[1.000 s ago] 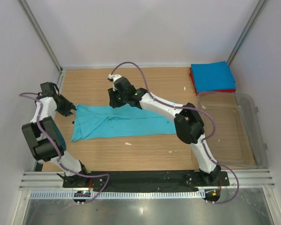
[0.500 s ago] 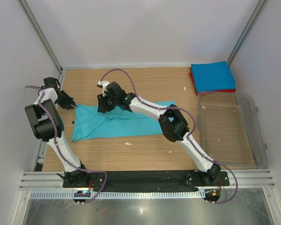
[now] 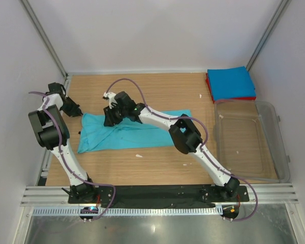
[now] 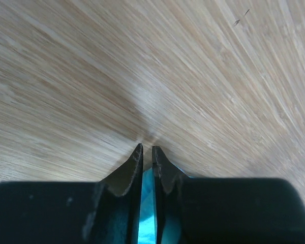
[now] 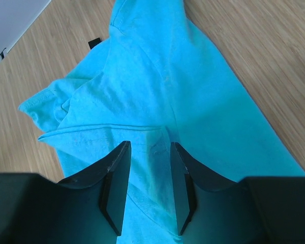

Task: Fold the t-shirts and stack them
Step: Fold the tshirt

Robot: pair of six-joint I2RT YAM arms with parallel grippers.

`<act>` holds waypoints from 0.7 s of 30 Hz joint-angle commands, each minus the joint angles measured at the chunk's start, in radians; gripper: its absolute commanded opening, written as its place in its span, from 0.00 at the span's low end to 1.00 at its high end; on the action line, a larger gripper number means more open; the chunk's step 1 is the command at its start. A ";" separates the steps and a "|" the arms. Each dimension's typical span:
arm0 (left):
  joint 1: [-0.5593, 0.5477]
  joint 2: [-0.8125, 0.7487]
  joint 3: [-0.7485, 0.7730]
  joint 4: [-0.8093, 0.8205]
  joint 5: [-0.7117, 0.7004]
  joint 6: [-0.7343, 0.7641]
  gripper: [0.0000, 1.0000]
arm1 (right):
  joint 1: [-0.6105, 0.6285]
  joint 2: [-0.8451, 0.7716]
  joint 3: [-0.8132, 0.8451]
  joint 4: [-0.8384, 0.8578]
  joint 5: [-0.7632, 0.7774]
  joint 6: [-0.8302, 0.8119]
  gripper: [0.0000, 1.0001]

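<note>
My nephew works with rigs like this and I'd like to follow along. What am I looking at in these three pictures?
This is a robot with two arms, the left arm and the right arm, bolted at the near edge of a wooden table. One picture looks down from above. The other two come from a small camera on each wrist, so each shows that arm's own pincer.

A turquoise t-shirt lies on the table. In the far right corner a folded blue t-shirt sits on a folded red t-shirt, next to a clear plastic tub.

The left pincer is nearly shut at the edge of the turquoise cloth. The right pincer is open over the shirt, holding nothing.
</note>
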 commanded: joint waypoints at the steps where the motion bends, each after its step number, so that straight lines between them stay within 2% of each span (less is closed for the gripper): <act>1: 0.000 -0.024 0.044 -0.006 -0.004 0.009 0.13 | 0.018 0.002 0.049 0.032 -0.008 -0.052 0.43; 4: -0.002 -0.044 0.047 -0.022 -0.019 0.011 0.16 | 0.021 0.010 0.054 0.021 0.035 -0.066 0.43; 11: -0.012 -0.121 0.021 -0.036 -0.062 0.032 0.29 | 0.036 0.038 0.086 -0.013 0.067 -0.095 0.43; 14: -0.028 -0.150 0.015 -0.037 -0.068 0.048 0.30 | 0.042 0.039 0.097 -0.021 0.093 -0.115 0.42; 17: -0.057 -0.175 -0.001 -0.040 -0.117 0.074 0.31 | 0.050 0.025 0.095 -0.030 0.136 -0.124 0.32; 18: -0.066 -0.179 -0.011 -0.042 -0.136 0.084 0.31 | 0.052 0.019 0.090 -0.031 0.144 -0.124 0.26; 21: -0.095 -0.187 -0.022 -0.042 -0.148 0.104 0.31 | 0.055 -0.018 0.052 -0.013 0.156 -0.116 0.19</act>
